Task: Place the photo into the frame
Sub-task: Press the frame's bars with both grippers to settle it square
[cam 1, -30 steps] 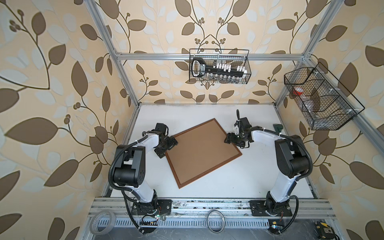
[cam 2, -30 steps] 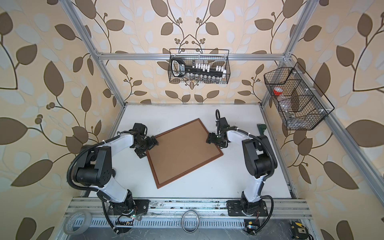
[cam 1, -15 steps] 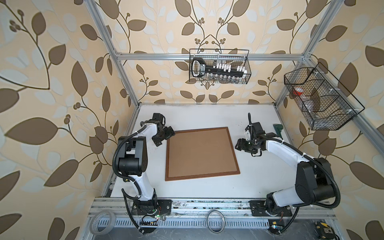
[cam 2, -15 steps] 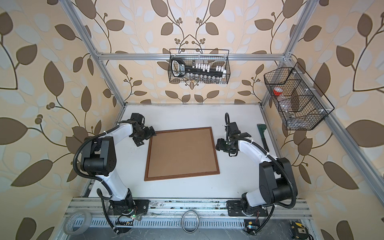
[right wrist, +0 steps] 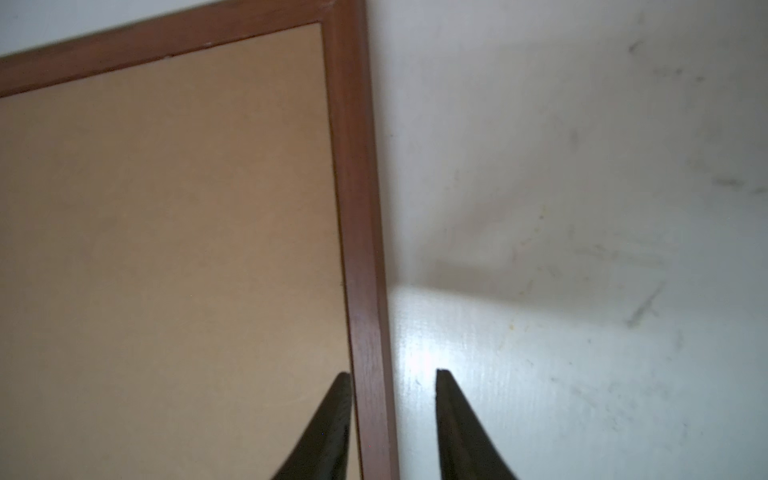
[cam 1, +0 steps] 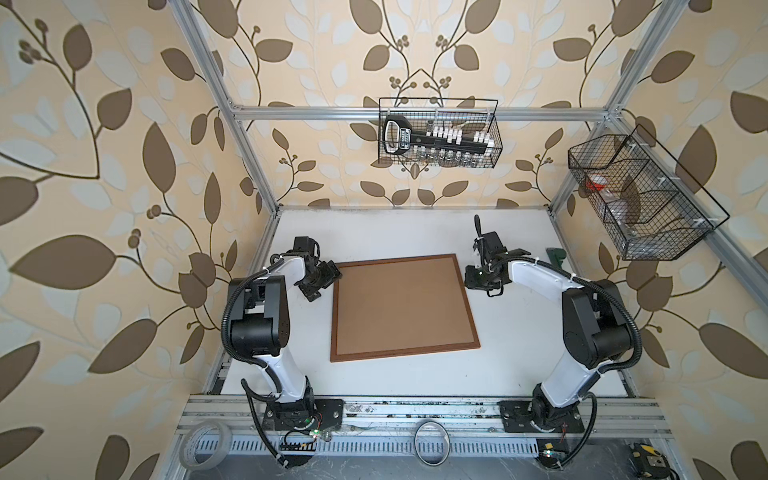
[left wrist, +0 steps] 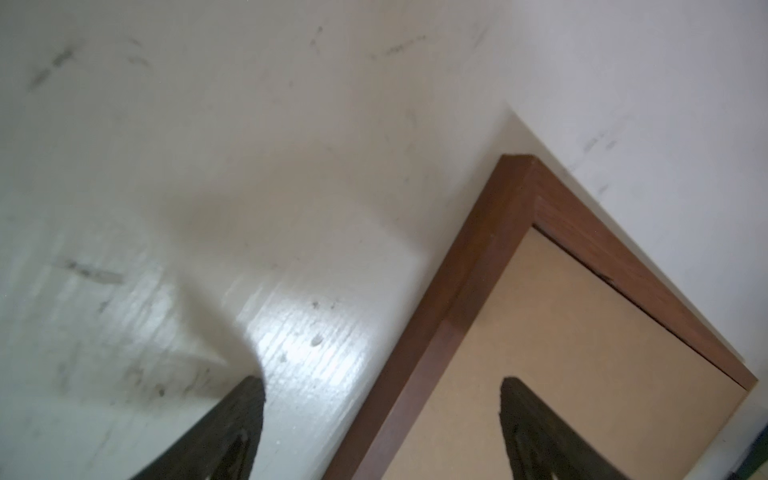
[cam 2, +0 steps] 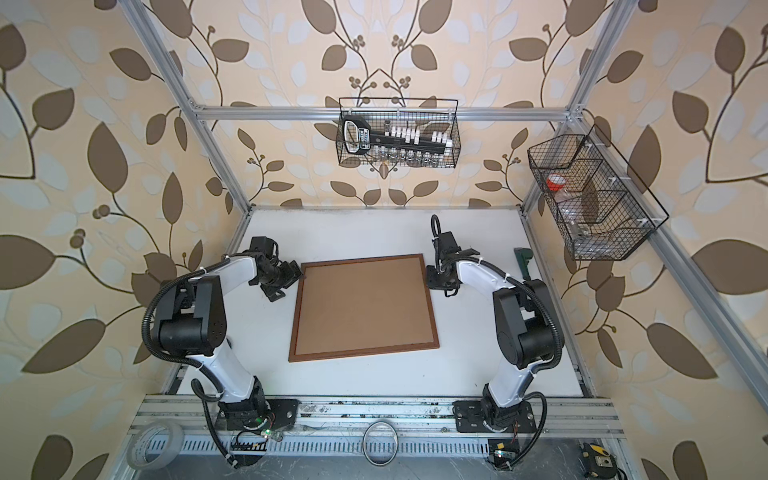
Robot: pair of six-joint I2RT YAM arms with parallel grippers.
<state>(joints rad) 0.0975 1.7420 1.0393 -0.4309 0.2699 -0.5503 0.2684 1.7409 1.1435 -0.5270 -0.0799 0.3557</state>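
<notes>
Jaws straddled the frame edges: left gripper wide, right gripper narrow, seemingly unclamped; we advised closing squarely.

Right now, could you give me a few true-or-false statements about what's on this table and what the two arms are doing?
1. The frame lies flat on the white table. True.
2. A mountain photo shows inside the frame. False: only a plain brown board shows there.
3. The right end effector straddles the frame's edge. True.
4. The left end effector is clamped shut. False: it is wide open at the frame's corner.
5. The wire basket on the back wall is empty. False: a black tool set lies in it.
</notes>
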